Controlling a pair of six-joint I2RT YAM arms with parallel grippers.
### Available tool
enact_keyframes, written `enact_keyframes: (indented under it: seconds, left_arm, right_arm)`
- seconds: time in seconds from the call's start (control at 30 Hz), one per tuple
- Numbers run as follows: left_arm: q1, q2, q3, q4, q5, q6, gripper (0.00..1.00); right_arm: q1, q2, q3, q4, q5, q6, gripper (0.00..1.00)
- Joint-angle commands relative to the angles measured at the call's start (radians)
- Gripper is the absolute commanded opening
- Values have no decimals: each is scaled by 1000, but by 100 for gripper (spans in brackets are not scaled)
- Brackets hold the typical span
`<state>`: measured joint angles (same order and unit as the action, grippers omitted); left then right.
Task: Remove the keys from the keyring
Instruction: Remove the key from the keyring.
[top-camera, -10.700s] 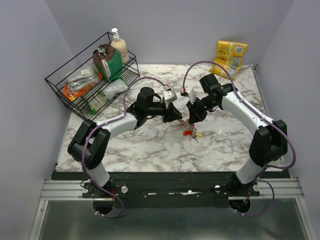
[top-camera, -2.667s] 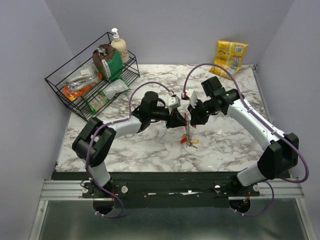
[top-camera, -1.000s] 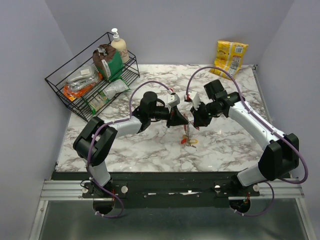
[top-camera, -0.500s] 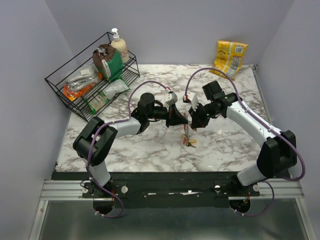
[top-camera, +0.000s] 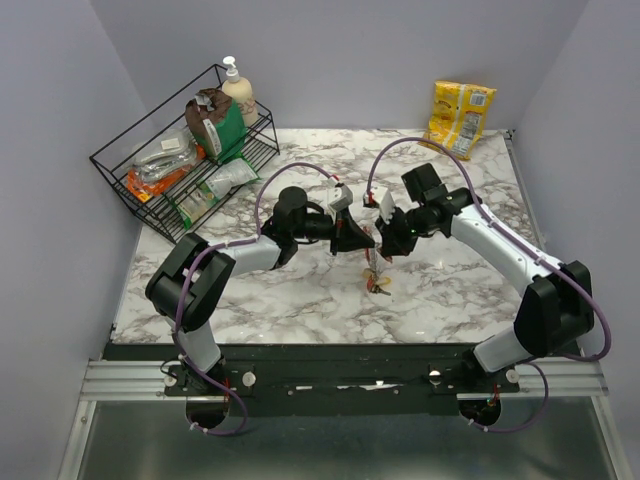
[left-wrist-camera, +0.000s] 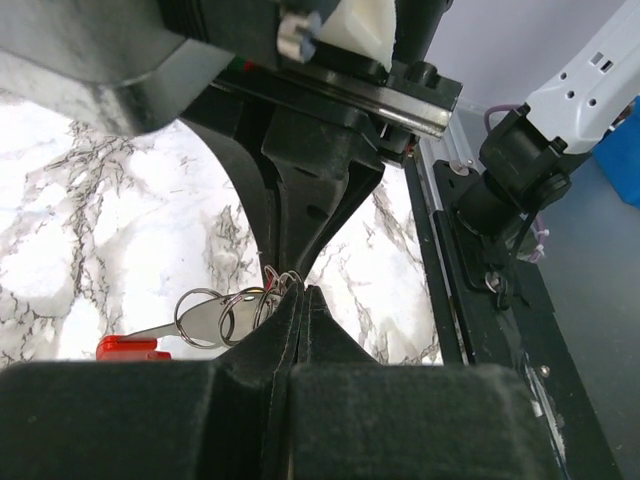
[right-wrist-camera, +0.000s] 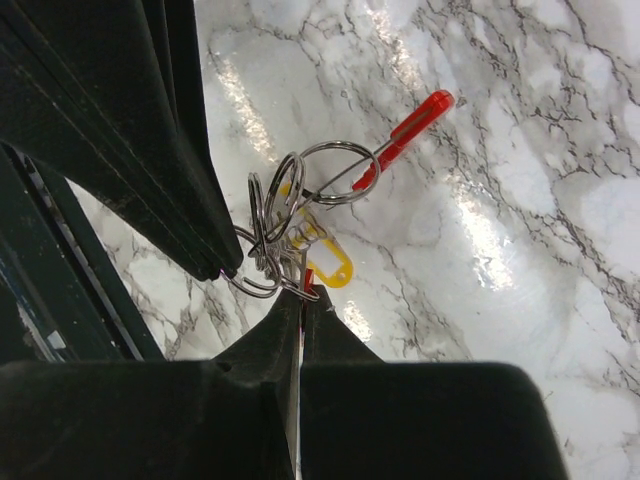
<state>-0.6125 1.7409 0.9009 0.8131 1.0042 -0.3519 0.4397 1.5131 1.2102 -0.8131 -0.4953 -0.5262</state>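
Observation:
The keyring bunch (top-camera: 373, 250) hangs between my two grippers above the marble table (top-camera: 300, 290). My left gripper (top-camera: 362, 239) is shut on thin wire rings (left-wrist-camera: 232, 305) at its tip (left-wrist-camera: 300, 292). My right gripper (top-camera: 386, 243) faces it, shut (right-wrist-camera: 300, 296) on a ring with a red sliver (right-wrist-camera: 308, 276) between the pads. Several interlinked rings (right-wrist-camera: 272, 235) join the two. Keys (top-camera: 378, 283) dangle below. A red-headed key (right-wrist-camera: 402, 128) and a yellow tag (right-wrist-camera: 328, 264) hang in the right wrist view. A red piece (left-wrist-camera: 130, 347) shows in the left wrist view.
A black wire rack (top-camera: 128, 164) with packets stands at the back left, with a soap bottle (top-camera: 238, 90) on it. A yellow snack bag (top-camera: 458, 115) lies at the back right. The table's front rail (top-camera: 340, 372) runs by the arm bases.
The bunch was already held up earlier and still hangs lifted between the grippers. In the last second the right gripper closed in slightly on the left; both stay shut.

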Motion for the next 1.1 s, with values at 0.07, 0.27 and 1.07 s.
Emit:
enact_keyframes:
  seconds: [0.07,0.27,1.07]
  left_arm:
    - [19,-57,7,15,34,31,1]
    - [17,-66,10,-17,54,45,8]
    - [-4,-34,184,-359,-70,217,25]
  right_arm:
    - [-6,-50,-5,0,149,-31,6]
    - [-13,-85,49,-1,198,-35,6]
    - [-12,-103,97,-49,75,-72,6]
